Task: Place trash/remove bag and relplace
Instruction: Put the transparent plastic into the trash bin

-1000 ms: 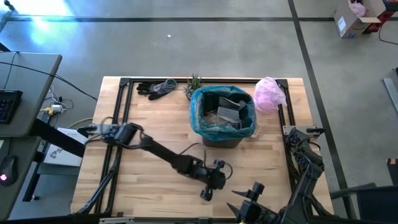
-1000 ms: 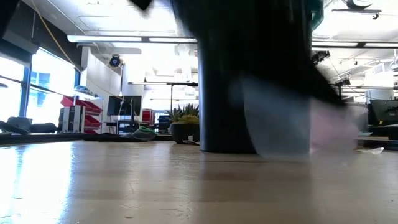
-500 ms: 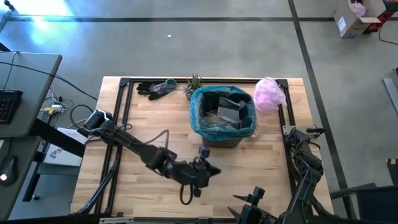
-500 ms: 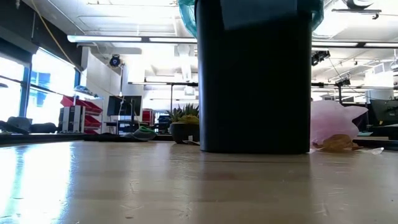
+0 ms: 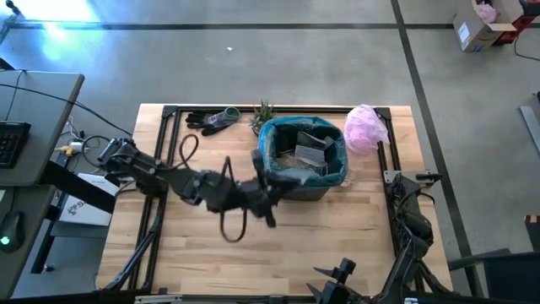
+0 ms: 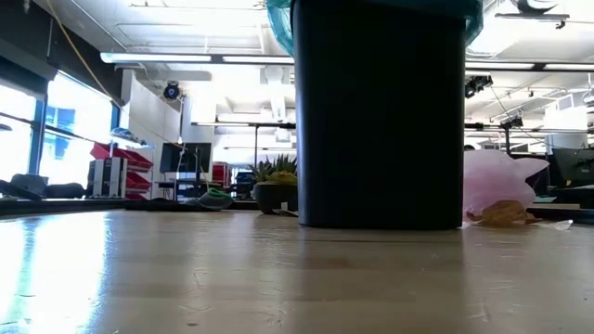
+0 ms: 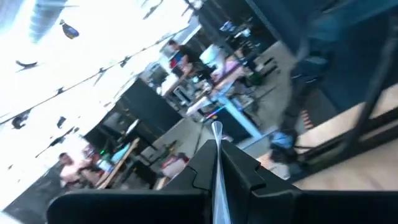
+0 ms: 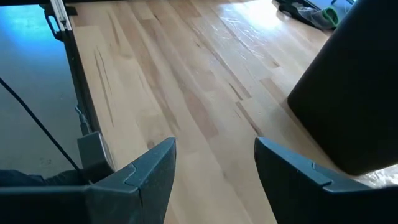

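Two arms over the surface. Bag lined the dark bin near the far edge, trash inside. Left gripper at the bin's near-left rim, jaws shut on a thin clear wrapper strip. Right gripper waited at the near edge, jaws wide, empty.

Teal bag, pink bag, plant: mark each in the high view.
teal bag (image 5: 268, 162), high view, wrinkled left rim over the bin
pink bag (image 5: 365, 128), high view, middle of the bundle
plant (image 5: 264, 111), high view, green leaves
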You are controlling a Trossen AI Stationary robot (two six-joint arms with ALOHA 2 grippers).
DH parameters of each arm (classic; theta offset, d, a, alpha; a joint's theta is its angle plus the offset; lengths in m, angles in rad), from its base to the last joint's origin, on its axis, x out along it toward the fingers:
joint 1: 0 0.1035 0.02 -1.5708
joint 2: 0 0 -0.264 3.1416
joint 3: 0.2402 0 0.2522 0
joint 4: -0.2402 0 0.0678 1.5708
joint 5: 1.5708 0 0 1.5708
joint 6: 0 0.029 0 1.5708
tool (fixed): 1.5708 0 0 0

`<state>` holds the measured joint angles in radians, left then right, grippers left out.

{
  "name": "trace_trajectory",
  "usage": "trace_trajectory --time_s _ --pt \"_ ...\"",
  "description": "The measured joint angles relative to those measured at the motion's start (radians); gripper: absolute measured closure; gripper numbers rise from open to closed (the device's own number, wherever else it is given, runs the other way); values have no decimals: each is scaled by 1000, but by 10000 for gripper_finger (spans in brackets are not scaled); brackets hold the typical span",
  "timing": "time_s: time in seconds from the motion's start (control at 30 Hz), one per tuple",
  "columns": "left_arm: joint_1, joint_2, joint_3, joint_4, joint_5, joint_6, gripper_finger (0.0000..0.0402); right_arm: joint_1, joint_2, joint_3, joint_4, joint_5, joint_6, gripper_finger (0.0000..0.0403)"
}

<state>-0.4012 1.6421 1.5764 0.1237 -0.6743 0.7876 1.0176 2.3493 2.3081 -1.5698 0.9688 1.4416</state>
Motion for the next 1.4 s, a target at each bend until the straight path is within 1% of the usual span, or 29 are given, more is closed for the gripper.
trace_trajectory --time_s 0.07,0.27,0.53,0.63,0.73,0.93,1.07,1.17,1.3,1.4 --pt "35 -3 0 -17 3 -7 401 0 2 0 3 0 1 199" --pt "124 -2 0 -141 71 -111 401 0 2 0 4 9 1 199" --pt "250 -2 0 -327 143 -306 399 -2 2 0 -1 34 17 199" --pt "286 -2 0 -374 196 -368 384 -2 2 0 -1 34 17 199" --pt "305 -2 0 -403 229 -404 355 -3 2 0 -1 34 21 199" --pt "293 -2 0 -401 228 -411 285 -10 2 0 -1 17 27 199" --pt "271 -2 0 -395 224 -410 254 -25 3 0 -1 -19 28 199" --pt "248 -6 0 -405 223 -410 245 -43 17 0 -2 -64 47 199" --pt "196 -28 0 -464 214 -415 243 -90 59 -14 0 -197 54 199" --pt "151 -46 0 -522 182 -438 243 -119 61 -121 -4 -278 82 199"
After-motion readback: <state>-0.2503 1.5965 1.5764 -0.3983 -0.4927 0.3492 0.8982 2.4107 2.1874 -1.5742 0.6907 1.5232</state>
